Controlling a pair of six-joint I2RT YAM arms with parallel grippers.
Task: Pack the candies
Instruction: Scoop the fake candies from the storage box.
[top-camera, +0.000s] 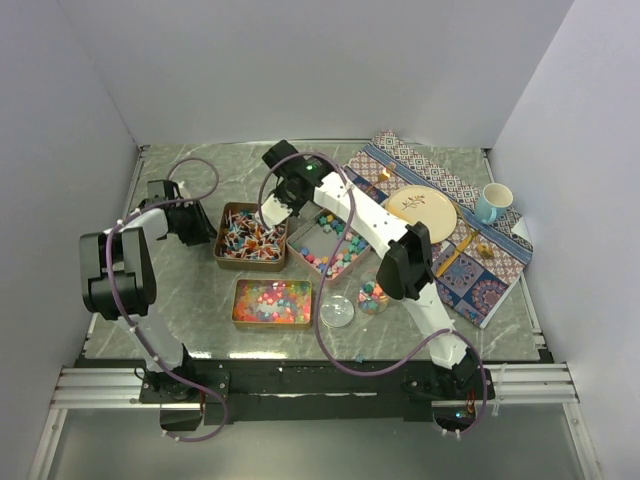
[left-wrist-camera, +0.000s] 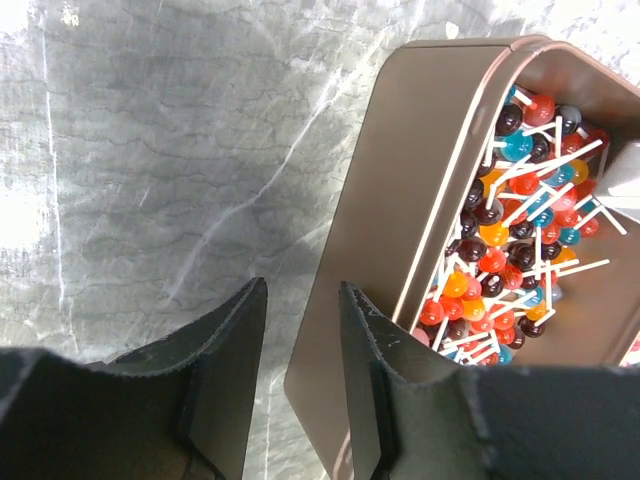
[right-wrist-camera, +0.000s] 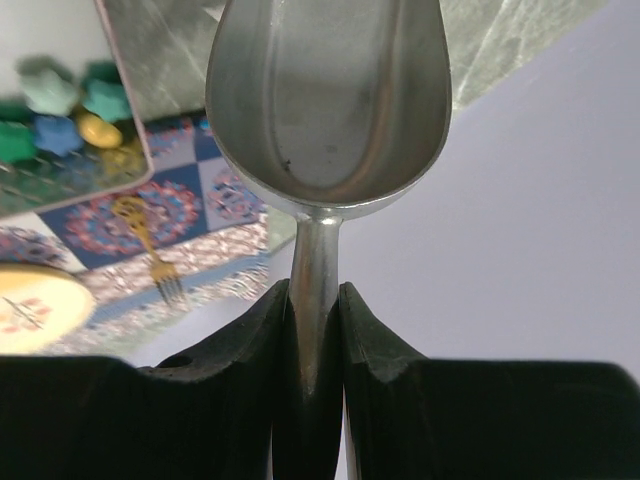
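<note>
My left gripper (left-wrist-camera: 303, 292) is released, its jaws apart with only bare table between them. Just beside its right finger (left-wrist-camera: 375, 350) rises the outer wall of a tin (left-wrist-camera: 400, 200), though I cannot tell whether they touch. Further in, lollipops (left-wrist-camera: 520, 220) fill that tin in a tangle of white sticks. My right gripper (right-wrist-camera: 315, 295) is clenched on the handle of a scoop (right-wrist-camera: 330, 100), whose empty bowl sits straight ahead of the fingers. Left of the bowl lie blurred pastel candies (right-wrist-camera: 60, 110) in green, blue and yellow. Nearer on that side is a patterned mat (right-wrist-camera: 200, 200) carrying a gold fork (right-wrist-camera: 150, 255) and a plate (right-wrist-camera: 30, 300). From above, gummy candies fill a front tin (top-camera: 236, 302) back toward my bases, with a lid (top-camera: 337, 311) and a jar (top-camera: 373, 293) of candies beside it.
</note>
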